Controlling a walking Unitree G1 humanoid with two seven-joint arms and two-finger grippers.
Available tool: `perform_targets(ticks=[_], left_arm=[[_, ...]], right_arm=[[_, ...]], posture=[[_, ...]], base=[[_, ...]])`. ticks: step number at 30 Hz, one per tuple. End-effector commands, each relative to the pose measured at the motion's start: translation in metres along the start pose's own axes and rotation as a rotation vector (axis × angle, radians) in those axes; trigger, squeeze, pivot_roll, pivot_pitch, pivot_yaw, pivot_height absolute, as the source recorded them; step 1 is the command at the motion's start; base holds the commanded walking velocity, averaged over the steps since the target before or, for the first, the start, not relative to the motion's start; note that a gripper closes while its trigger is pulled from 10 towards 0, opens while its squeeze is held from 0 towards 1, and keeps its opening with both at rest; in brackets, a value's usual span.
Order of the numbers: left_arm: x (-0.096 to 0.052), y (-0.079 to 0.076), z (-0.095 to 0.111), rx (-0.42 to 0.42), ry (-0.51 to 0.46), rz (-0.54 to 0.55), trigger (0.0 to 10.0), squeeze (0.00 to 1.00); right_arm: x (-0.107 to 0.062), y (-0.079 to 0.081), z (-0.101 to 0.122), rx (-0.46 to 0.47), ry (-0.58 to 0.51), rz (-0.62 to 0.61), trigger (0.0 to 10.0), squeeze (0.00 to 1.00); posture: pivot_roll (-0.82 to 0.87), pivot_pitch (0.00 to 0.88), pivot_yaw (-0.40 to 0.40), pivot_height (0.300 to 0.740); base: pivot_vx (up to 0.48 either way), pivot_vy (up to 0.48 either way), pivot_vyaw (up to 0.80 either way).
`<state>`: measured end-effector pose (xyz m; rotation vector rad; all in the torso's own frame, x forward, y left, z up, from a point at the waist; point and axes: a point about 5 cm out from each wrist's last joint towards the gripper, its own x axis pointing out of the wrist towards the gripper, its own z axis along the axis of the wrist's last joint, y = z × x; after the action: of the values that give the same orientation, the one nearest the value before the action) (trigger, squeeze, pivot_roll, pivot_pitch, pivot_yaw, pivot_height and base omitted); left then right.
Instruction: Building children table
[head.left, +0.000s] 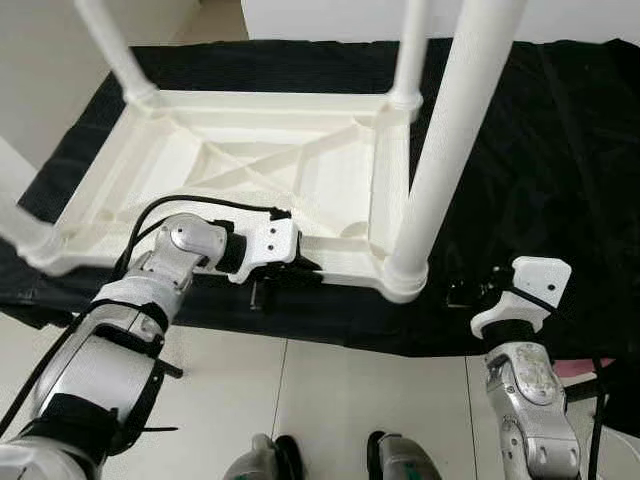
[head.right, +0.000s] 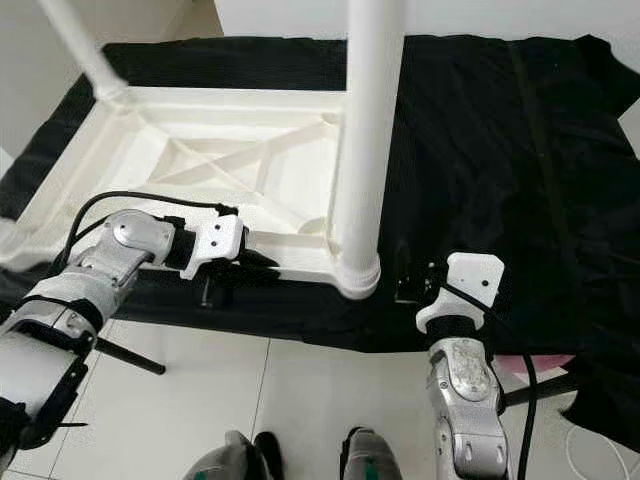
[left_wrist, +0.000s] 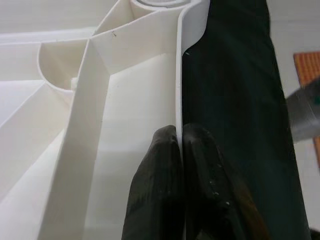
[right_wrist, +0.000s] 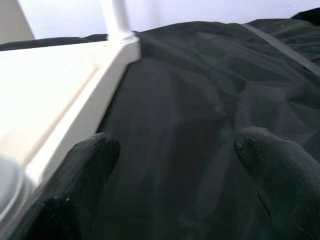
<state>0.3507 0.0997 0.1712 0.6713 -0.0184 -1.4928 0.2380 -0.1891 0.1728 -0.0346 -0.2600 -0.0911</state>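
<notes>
A white plastic children's table (head.left: 250, 160) lies upside down on a black cloth, with its ribbed underside facing up. White legs stand upright in its corners; the near right leg (head.left: 450, 130) rises close to the camera. My left gripper (head.left: 285, 275) is at the near long rim, and in the left wrist view its fingers (left_wrist: 165, 165) are shut on the thin rim wall (left_wrist: 179, 75). My right gripper (head.left: 470, 292) hovers just right of the near right leg's socket, open over the cloth, with its fingers (right_wrist: 95, 150) spread wide and nothing between them.
The black cloth (head.left: 540, 150) covers the low platform and stretches far to the right. Pale tiled floor (head.left: 330, 390) lies in front, with my feet (head.left: 270, 460) at the bottom. A pink object (head.left: 580, 370) peeks out by the right arm.
</notes>
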Motion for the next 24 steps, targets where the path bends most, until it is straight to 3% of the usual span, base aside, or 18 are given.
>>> perform_targets(ticks=[1,6,7,10,11,15,16,17,18,24], left_arm=[[-0.002,0.002,-0.011,-0.088,-0.019,0.155,0.0,0.00],[0.004,0.003,-0.004,-0.077,-0.056,0.155,0.0,0.00],[0.005,0.002,-0.004,-0.071,-0.058,0.146,10.0,0.00],[0.005,0.001,-0.004,-0.071,-0.063,0.136,10.0,0.00],[0.004,0.001,-0.003,-0.081,-0.073,0.136,10.0,1.00],[-0.003,0.003,0.001,-0.082,-0.093,0.128,10.0,1.00],[-0.006,0.003,0.004,-0.070,-0.103,0.136,10.0,0.53],[-0.007,0.003,0.005,-0.061,-0.110,0.144,10.0,0.53],[-0.009,0.003,0.008,-0.082,-0.138,0.149,10.0,0.00],[-0.014,0.000,0.021,-0.148,-0.249,0.187,10.0,0.00]], right_arm=[[-0.001,0.001,-0.003,0.010,0.016,-0.009,10.0,0.00],[0.000,0.002,-0.002,0.010,0.012,-0.004,10.0,0.00],[0.000,0.002,-0.002,0.008,0.012,-0.004,10.0,0.00],[0.000,0.002,-0.002,0.006,0.012,-0.005,10.0,0.00],[0.000,0.002,-0.003,0.005,0.012,-0.007,10.0,0.00],[-0.003,0.001,-0.003,0.012,0.009,-0.003,10.0,0.00],[-0.004,0.000,-0.003,0.009,0.006,0.001,10.0,0.00],[-0.005,-0.001,-0.003,0.007,0.004,0.003,10.0,0.00],[-0.006,-0.003,-0.002,0.003,0.003,0.002,10.0,0.00],[-0.013,-0.009,0.001,-0.007,-0.008,0.030,10.0,0.01]], posture=[[-0.16,0.199,0.135,0.740],[-0.17,0.196,0.131,0.740],[-0.17,0.194,0.133,0.740],[-0.17,0.191,0.133,0.740],[-0.17,0.191,0.133,0.740],[-0.17,0.188,0.132,0.740],[-0.17,0.185,0.133,0.740],[-0.17,0.185,0.133,0.740],[-0.16,0.180,0.129,0.740],[-0.16,0.175,0.134,0.740]], base=[[0.000,0.000,0.00],[0.000,0.000,0.00],[0.000,0.000,0.00],[0.000,0.000,0.00],[0.000,0.000,0.00],[0.000,0.000,0.00],[0.000,0.000,0.00],[0.000,0.000,0.00],[0.000,0.000,0.00],[0.000,0.000,0.00]])
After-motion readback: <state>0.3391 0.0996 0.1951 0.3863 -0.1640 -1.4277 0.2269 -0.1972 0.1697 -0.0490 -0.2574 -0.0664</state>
